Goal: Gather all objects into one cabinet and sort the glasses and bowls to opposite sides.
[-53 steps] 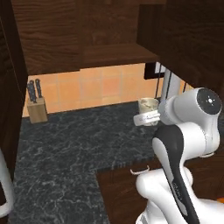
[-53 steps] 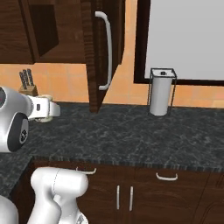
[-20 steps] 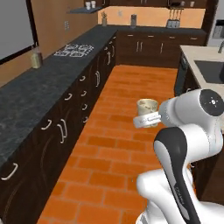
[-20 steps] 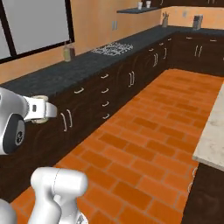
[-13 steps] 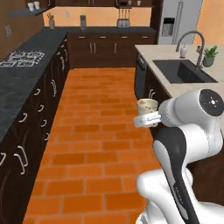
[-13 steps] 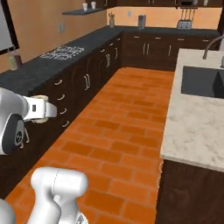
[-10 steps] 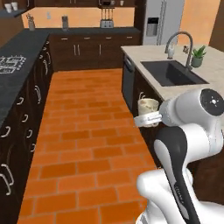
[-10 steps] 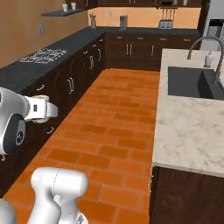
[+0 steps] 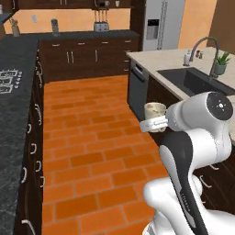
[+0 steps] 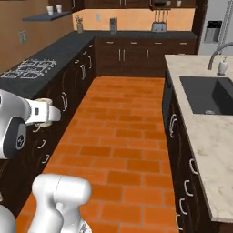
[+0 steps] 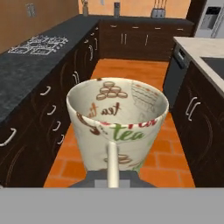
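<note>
Our gripper [image 9: 153, 123] is clamped narrow on the handle of a cream mug printed with "tea" lettering and small brown motifs [image 11: 117, 122], and the hand view shows that handle running down between the jaws while the cup body stands upright with its mouth open to the ceiling. We judge this level carry to be deliberate: nothing can tip out and the mug stays steady while the base drives. From the left base view the same mug [image 9: 155, 111] sits just ahead of the white forearm, raised well clear of the orange brick floor [image 9: 92, 151], and from the right base view only a sliver of it [image 10: 43, 101] peeks past the wrist. Around us runs a galley: a black speckled counter with a gas hob [image 10: 29, 68] over dark drawer fronts on one side, and a pale stone island with a sunken sink and curved tap [image 9: 193, 75] on the other, a steel fridge [image 9: 158, 27] at the far end. No wall cabinet with a long bar handle shows here, so we take this as the transit leg, the mug being carried toward wherever the things are to be gathered; two small white cups stand on a wall shelf at the far end, but the bowl is not to be seen.
</note>
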Robot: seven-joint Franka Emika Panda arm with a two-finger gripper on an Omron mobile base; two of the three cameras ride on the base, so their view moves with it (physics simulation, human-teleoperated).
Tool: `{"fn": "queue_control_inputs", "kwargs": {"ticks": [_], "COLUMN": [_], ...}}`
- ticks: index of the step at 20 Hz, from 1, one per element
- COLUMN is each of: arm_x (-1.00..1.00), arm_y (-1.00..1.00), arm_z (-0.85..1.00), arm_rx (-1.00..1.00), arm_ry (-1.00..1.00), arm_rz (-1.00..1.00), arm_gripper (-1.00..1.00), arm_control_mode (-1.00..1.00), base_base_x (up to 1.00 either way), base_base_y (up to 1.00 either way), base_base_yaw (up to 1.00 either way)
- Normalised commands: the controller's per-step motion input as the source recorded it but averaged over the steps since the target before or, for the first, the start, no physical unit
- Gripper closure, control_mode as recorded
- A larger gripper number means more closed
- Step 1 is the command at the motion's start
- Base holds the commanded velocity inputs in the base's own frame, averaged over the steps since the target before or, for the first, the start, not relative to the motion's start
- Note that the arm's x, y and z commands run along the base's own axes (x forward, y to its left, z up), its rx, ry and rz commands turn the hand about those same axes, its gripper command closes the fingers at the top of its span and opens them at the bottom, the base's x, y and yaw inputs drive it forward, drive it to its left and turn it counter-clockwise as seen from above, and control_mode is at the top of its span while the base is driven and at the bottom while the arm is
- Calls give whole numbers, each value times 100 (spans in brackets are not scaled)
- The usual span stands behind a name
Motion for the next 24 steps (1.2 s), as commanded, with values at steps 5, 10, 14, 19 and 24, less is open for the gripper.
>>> {"fn": "queue_control_inputs", "kwargs": {"ticks": [5,10,14,19,24], "arm_x": [0,0,0,0,0], "arm_y": [0,0,0,0,0], "arm_z": [0,0,0,0,0], "arm_rx": [0,0,0,0,0], "arm_ry": [0,0,0,0,0], "arm_rz": [0,0,0,0,0], "arm_gripper": [100,100,100,100,100], "arm_control_mode": [100,100,100,100,100], "base_base_x": [100,100,100,100,100], "base_base_y": [-28,21,17,4,5], "base_base_yaw": [-4,-5,-2,-3,-4]}}
